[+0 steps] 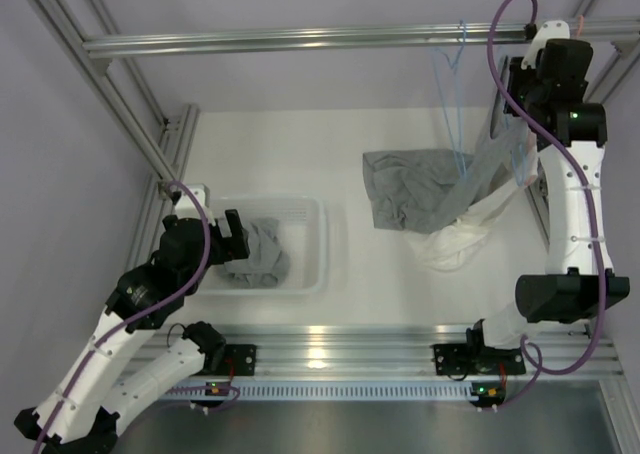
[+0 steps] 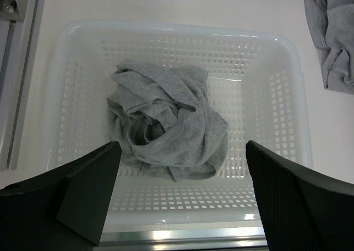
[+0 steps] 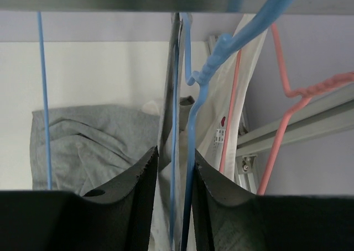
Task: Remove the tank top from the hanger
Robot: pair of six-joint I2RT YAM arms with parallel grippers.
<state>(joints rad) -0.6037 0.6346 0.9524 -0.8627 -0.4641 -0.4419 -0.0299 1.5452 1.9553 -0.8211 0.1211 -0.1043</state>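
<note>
The grey tank top (image 1: pixel 410 189) lies bunched on the table, with one strap pulled up to my right gripper (image 1: pixel 520 124) near the top rail. In the right wrist view the gripper (image 3: pixel 174 154) is closing on that grey strap, with the wire of a blue hanger (image 3: pixel 221 46) also between the fingers. The tank top's body (image 3: pixel 94 146) shows below. My left gripper (image 2: pixel 181 146) is open and empty above a white basket (image 2: pixel 166 29). It also shows in the top view (image 1: pixel 238 229).
A crumpled grey garment (image 2: pixel 166 118) lies in the basket (image 1: pixel 318 244). A white garment (image 1: pixel 460 236) hangs beside the tank top. A second blue hanger (image 1: pixel 455 84) and a pink hanger (image 3: pixel 287 96) hang from the rail (image 1: pixel 300 41). Frame posts stand left and right.
</note>
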